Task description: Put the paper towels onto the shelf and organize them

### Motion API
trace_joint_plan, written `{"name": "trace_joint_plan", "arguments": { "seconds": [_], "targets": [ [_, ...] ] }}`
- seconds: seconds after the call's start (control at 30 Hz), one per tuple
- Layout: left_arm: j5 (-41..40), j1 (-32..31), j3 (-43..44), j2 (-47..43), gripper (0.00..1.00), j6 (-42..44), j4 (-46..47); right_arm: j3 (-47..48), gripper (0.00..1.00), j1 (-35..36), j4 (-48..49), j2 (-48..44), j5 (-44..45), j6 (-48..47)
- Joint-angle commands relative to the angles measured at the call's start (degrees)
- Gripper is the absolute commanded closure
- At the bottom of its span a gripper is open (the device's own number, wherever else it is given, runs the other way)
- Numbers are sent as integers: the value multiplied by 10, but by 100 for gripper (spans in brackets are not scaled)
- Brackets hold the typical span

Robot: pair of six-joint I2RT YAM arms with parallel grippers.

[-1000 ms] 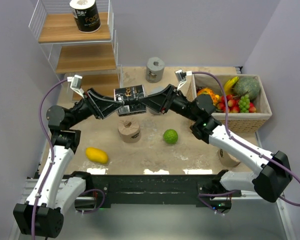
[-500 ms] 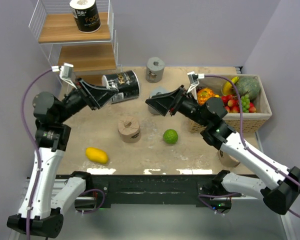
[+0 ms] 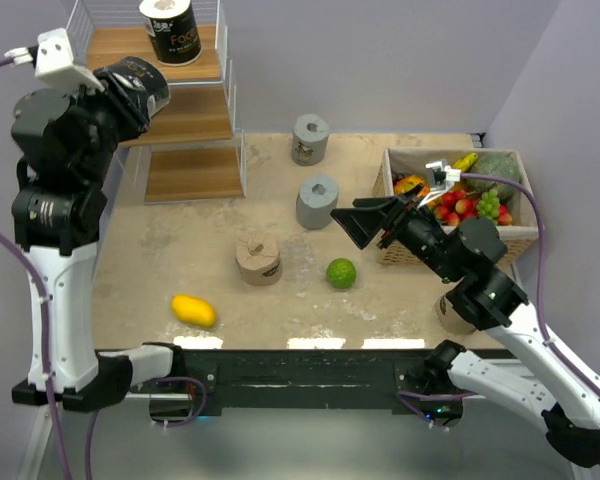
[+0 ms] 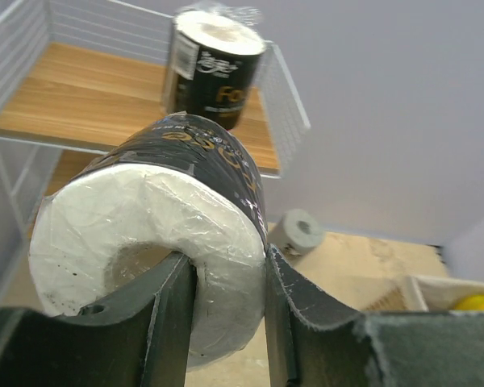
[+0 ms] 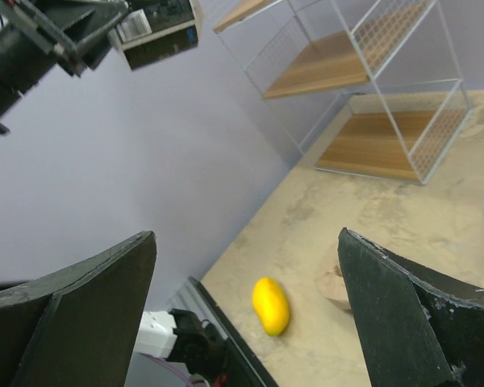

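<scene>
1. Top external: at upper left, the left gripper (image 3: 128, 92) pinches a black-wrapped paper towel roll with white ends (image 3: 145, 88) beside the light wooden, white-wire shelf (image 3: 105, 62). A careless swing could topple the upright black roll (image 3: 170, 30) on the top tier.
2. Left wrist: the jaws clamp only the roll's wall, one finger apparently in the core. So narrow a grip on soft paper could slip.
3. Right wrist: the right gripper (image 5: 246, 314) is spread wide, holding and touching nothing.

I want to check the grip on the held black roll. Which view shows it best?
Left wrist: the black-wrapped roll looms large at left, its white end pinched in the left claw. Top external shows only its dark side, up by the shelf. Right wrist barely shows it, if at all.
</scene>
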Motion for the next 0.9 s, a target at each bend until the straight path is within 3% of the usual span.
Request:
{"name": "trace_joint_plan", "arguments": {
  "seconds": [0.0, 0.2, 0.33, 0.87],
  "targets": [
    [-129, -2, 104, 71, 64, 75, -29, 30, 1, 2, -64, -33, 40, -59],
    [-175, -1, 150, 137, 63, 115, 16, 29, 1, 1, -82, -60, 50, -85],
    [-215, 0, 225, 196, 62, 141, 19, 30, 1, 2, -91, -68, 50, -98],
    [-209, 21, 231, 254, 59, 174, 114, 48, 1, 2, -103, -68, 70, -126]
  ]
}}
